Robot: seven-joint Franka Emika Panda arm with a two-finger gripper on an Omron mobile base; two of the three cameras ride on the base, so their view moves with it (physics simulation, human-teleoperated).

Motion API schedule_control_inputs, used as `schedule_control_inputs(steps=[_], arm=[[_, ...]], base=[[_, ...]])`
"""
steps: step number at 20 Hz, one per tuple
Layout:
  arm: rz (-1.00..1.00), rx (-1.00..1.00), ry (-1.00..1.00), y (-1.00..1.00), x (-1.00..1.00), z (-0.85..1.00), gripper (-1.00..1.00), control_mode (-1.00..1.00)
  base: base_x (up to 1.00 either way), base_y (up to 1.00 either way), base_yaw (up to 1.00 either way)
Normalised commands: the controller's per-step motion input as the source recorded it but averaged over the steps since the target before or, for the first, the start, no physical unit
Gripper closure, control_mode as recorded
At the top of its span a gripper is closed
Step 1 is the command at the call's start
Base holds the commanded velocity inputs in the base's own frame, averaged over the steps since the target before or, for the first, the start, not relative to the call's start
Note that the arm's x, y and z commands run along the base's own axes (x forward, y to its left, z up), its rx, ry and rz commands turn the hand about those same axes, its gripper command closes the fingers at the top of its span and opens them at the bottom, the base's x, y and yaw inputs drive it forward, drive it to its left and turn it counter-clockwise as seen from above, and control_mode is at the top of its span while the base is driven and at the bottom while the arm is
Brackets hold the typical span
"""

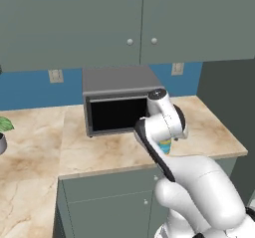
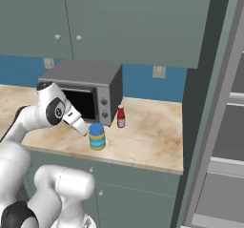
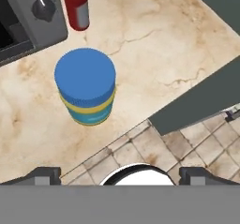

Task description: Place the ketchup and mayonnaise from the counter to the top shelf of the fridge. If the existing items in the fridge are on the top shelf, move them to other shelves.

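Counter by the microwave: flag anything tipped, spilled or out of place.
Nothing stands out. The mayonnaise and the ketchup both stand upright and capped on the counter, apart from each other, with no spill around them. The microwave sits square.

The mayonnaise (image 3: 86, 85) has a blue lid, a pale yellow band and a blue label. The ketchup (image 2: 121, 117) is red with a white cap and a pale band near its base. The counter (image 2: 152, 136) is beige, veined with brown marbling, over grey-green cabinet doors (image 1: 109, 202). The microwave (image 2: 86, 91) is grey with a black window; the wall (image 2: 143, 81) behind is blue.
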Motion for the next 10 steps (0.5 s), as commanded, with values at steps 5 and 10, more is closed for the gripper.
schedule_control_inputs(steps=[5, 10], arm=[[0.02, 0.0, 0.12, -0.26, 0.02, -0.47, -1.0, -1.0], [0.07, 0.0, 0.08, -0.42, 0.0, -0.53, -1.0, -1.0]], base=[[0.0, 0.0, 0.0], [0.0, 0.0, 0.0]])
